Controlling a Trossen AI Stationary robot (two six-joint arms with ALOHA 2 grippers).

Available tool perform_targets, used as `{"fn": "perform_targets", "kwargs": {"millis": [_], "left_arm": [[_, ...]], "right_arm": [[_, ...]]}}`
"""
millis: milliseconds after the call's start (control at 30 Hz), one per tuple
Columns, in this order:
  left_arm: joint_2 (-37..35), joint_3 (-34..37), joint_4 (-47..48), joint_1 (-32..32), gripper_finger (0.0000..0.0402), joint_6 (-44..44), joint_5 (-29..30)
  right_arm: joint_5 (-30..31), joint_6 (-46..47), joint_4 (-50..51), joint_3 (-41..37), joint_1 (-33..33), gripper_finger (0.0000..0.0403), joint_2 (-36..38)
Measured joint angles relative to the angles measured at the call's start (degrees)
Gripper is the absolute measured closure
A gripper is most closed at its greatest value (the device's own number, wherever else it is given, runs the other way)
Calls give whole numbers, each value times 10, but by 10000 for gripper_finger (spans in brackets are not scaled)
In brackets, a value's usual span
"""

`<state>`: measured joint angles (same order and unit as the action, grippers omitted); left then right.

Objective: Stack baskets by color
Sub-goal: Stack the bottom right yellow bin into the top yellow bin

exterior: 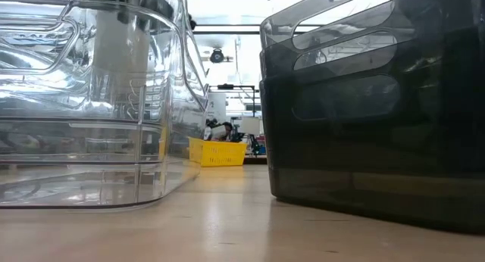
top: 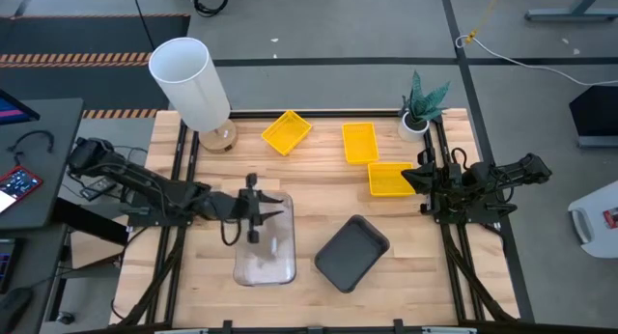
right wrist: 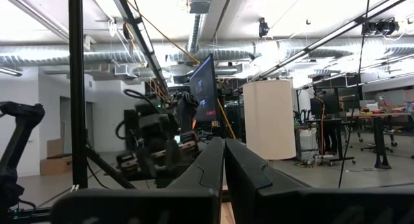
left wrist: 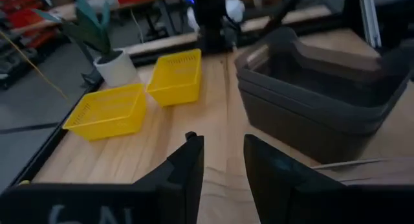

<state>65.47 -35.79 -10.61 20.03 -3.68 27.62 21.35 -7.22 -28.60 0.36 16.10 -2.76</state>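
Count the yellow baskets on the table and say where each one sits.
3: one yellow basket near the white cylinder, one mid-back, one beside the right gripper.

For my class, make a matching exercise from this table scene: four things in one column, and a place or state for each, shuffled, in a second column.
1. left gripper
2. right gripper
3. dark grey baskets
4. potted plant

A. stacked, right of the clear baskets
B. far right corner of the table
C. partly shut, above the clear baskets
D. shut, beside a yellow basket

Pairs: 1-C, 2-D, 3-A, 4-B
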Motion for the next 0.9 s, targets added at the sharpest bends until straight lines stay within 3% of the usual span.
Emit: {"fn": "perform_targets", "kwargs": {"millis": [233, 567, 900], "left_arm": [[-88, 70, -98, -20, 285, -23, -24], [-199, 104, -103, -18, 285, -78, -55], [-314, 210, -118, 2, 285, -54, -69]], "right_arm": [[0, 0, 0, 0, 0, 380, 0], [0, 0, 0, 0, 0, 380, 0], [0, 0, 0, 0, 0, 380, 0]]}}
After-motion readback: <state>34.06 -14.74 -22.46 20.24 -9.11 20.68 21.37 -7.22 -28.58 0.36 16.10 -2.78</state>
